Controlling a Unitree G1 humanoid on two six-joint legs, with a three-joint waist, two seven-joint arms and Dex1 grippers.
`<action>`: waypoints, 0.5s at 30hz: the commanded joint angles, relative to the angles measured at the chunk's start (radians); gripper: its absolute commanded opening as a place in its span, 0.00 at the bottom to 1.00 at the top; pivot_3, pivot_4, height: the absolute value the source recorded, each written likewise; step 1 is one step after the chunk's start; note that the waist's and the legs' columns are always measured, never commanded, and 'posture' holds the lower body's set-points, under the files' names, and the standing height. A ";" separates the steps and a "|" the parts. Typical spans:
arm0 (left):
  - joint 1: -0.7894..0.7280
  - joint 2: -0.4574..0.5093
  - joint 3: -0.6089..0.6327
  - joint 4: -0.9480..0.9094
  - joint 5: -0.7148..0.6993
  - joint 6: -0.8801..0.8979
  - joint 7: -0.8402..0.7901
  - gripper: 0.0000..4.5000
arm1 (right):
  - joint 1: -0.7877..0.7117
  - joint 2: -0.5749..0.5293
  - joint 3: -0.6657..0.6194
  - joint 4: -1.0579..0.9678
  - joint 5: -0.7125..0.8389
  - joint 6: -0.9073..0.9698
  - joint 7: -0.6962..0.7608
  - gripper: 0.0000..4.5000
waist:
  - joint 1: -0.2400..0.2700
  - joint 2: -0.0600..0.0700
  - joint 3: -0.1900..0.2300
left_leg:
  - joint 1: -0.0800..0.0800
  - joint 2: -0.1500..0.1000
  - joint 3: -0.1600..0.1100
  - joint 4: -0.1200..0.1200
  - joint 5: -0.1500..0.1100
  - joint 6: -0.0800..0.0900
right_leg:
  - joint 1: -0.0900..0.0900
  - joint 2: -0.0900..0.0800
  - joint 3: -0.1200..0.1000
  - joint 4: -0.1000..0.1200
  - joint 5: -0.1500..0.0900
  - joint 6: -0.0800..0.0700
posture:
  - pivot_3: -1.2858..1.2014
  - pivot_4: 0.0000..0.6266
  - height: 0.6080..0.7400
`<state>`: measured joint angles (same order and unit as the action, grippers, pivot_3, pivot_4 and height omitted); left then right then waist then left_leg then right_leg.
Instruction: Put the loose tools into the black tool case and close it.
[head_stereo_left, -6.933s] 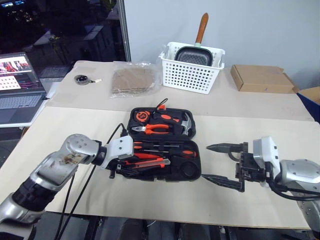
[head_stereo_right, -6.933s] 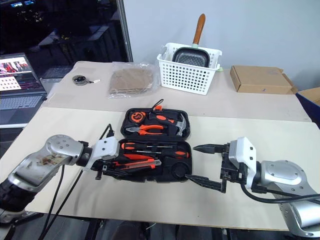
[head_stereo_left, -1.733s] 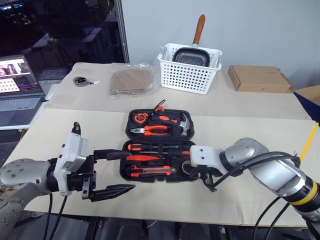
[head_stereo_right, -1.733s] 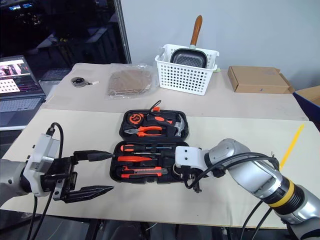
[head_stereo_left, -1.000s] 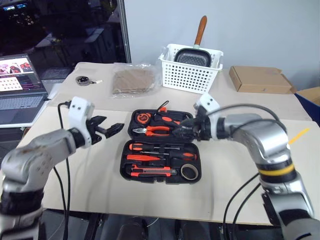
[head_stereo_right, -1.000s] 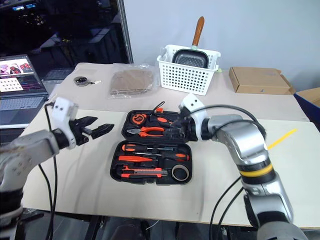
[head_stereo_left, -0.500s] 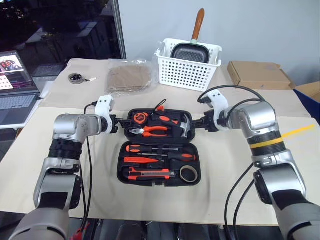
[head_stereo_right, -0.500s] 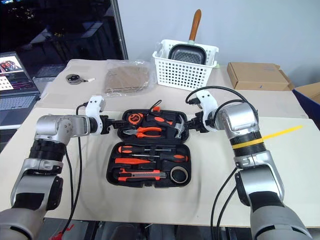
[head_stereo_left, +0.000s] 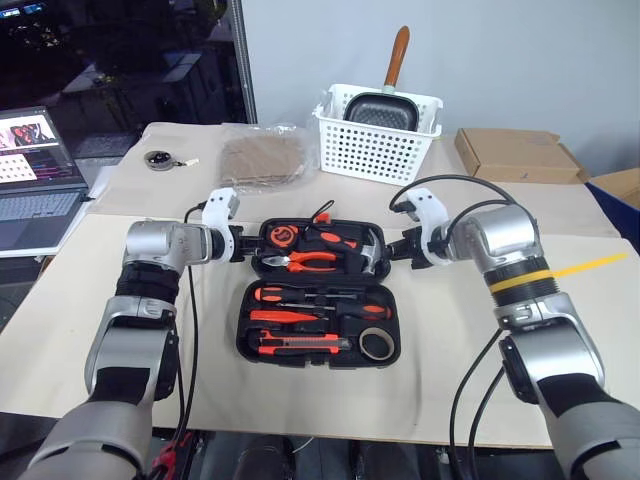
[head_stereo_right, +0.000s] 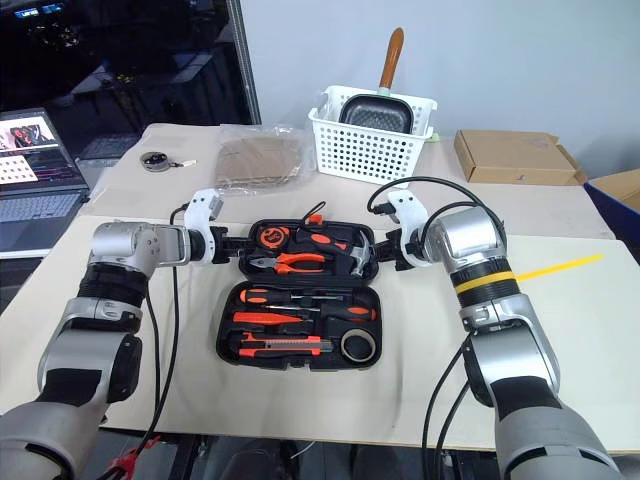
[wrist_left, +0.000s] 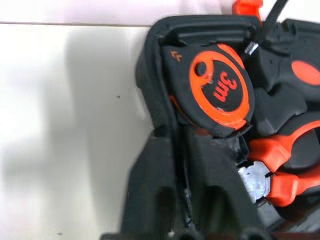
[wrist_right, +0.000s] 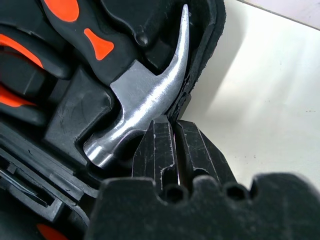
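black tool case (head_stereo_left: 320, 292) open on table (head_stereo_left: 100, 330) | left gripper (head_stereo_left: 247, 253) at lid's left edge | right gripper (head_stereo_left: 394, 252) at lid's right edge | tape roll (head_stereo_left: 375, 343) in lower half

Looks to me like robot test lab: paper-covered tabletop (head_stereo_left: 420, 400), open laptop (head_stereo_left: 35, 175) alongside, dark glass partition (head_stereo_left: 120, 60), plain grey wall (head_stereo_left: 500, 50).

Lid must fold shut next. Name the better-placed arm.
Neither clearly: left claw is shut on the left rim of the tool case lid, right claw shut on the right rim. Probably both lift together.
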<state>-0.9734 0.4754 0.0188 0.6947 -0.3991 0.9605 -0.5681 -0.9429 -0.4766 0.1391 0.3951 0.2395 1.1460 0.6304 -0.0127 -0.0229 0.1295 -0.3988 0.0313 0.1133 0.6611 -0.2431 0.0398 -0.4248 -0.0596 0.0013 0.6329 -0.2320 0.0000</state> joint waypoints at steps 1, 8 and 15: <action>-0.027 -0.024 0.002 -0.044 0.031 -0.170 -0.057 0.01 | 0.020 0.038 -0.070 -0.124 0.010 -0.162 -0.036 0.00 | -0.001 0.000 0.000 | -0.001 0.000 0.000 0.000 0.001 -0.001 | -0.001 0.000 0.000 0.000 0.001 0.000 | 0.52 0.24 1.00; 0.003 -0.007 -0.059 -0.162 0.148 -0.512 -0.161 0.01 | 0.113 0.098 -0.176 -0.267 0.034 -0.539 -0.027 0.00 | -0.006 0.000 0.000 | -0.013 0.000 0.001 0.000 0.007 -0.009 | -0.013 0.002 0.001 0.004 0.005 0.000 | 0.52 0.24 1.00; 0.221 0.063 -0.127 -0.360 0.298 -0.807 -0.190 0.01 | 0.401 0.060 -0.150 -0.488 -0.064 -0.899 -0.011 0.00 | -0.001 0.000 0.000 | -0.016 0.000 0.002 -0.002 0.006 -0.009 | -0.019 0.001 0.002 0.005 0.003 0.002 | 0.52 0.24 1.00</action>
<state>-0.7855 0.5363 -0.0377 0.4254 -0.1474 0.2545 -0.7085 -0.5571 -0.4171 -0.0383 0.0548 0.1776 0.4092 0.5803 -0.0140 -0.0225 0.1298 -0.4154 0.0315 0.1160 0.6591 -0.2376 0.0316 -0.4438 -0.0589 0.0027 0.6375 -0.2288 0.0024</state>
